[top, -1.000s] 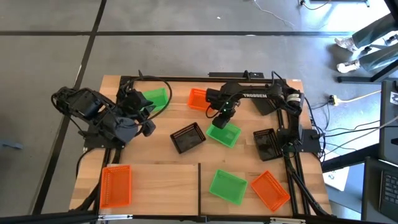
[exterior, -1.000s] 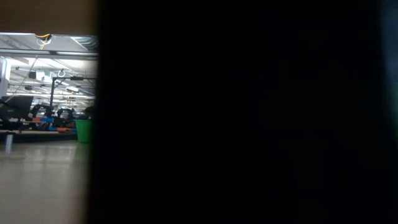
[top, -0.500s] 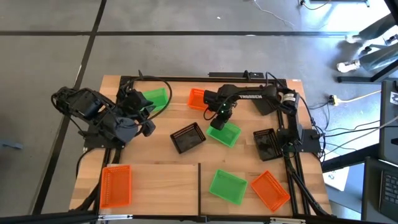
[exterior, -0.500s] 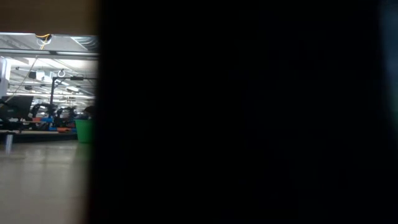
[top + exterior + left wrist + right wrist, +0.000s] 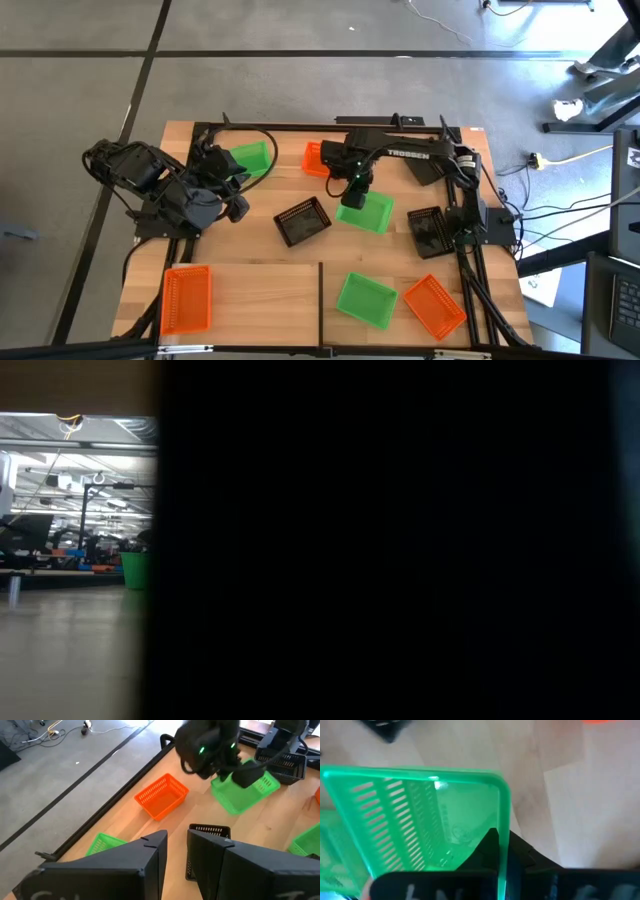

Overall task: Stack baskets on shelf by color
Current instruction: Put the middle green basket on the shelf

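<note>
No basket sits inside another yet, so the sorting looks to be at an early stage. On the shelf (image 5: 270,300), the pale board along the table's near edge with a thin dark divider (image 5: 320,300), three baskets lie singly: an orange basket (image 5: 186,298) near the left corner, and a green basket (image 5: 365,299) and another orange one (image 5: 434,306) beside each other toward the right corner.

The right gripper (image 5: 354,192) is over the middle of the table, its fingers pinched together on the wall of a second green basket (image 5: 367,213), which hangs tilted from it in the left wrist view. My guess is that this one is meant for the green basket on the shelf.

Still loose on the table are a black basket (image 5: 302,221) just left of the held one, a second black basket (image 5: 427,231) by the right edge, a third orange basket (image 5: 315,159) and a third green one (image 5: 249,158) toward the far edge. The left gripper (image 5: 238,203) waits near the left edge, its fingers a little apart and holding nothing. Every colour still needs gathering into one pile.
</note>
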`<state>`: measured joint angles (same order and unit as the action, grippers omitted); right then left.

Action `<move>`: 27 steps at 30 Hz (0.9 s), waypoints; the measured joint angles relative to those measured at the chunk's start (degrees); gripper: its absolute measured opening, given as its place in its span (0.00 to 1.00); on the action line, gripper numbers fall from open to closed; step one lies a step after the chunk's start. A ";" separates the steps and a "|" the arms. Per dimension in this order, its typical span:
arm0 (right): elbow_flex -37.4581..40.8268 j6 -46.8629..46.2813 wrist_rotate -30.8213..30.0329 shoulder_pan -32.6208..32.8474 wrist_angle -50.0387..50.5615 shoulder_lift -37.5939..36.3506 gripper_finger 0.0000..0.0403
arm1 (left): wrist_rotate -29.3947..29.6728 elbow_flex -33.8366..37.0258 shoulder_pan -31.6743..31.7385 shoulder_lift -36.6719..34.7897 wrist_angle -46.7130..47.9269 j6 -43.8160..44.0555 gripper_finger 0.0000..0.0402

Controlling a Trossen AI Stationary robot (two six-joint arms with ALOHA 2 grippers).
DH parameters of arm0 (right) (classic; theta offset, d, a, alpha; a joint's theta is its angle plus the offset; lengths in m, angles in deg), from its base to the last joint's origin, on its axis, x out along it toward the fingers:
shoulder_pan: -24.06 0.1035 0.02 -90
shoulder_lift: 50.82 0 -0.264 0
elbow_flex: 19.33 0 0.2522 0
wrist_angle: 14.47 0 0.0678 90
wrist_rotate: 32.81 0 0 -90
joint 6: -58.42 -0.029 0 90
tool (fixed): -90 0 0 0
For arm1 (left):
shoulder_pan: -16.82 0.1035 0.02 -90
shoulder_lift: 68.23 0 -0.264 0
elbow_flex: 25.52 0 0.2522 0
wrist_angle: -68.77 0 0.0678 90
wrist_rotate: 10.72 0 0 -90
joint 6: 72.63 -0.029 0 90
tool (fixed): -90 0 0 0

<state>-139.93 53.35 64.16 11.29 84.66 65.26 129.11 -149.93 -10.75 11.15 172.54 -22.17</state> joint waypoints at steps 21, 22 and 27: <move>-27.81 30.07 -16.58 11.33 -2.31 -1.49 0.00 | -0.02 -0.04 0.02 0.00 -0.02 3.45 0.17; -27.81 31.43 -17.73 11.83 -2.61 -1.48 0.00 | -0.02 -0.04 0.02 0.00 -0.02 3.75 0.17; -27.79 36.95 -18.47 14.45 -9.44 -1.42 0.00 | -0.02 -0.04 0.02 0.00 -0.02 4.89 0.17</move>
<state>-167.72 90.30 45.69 25.74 75.22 63.84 129.08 -149.97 -10.73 11.15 172.52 -17.28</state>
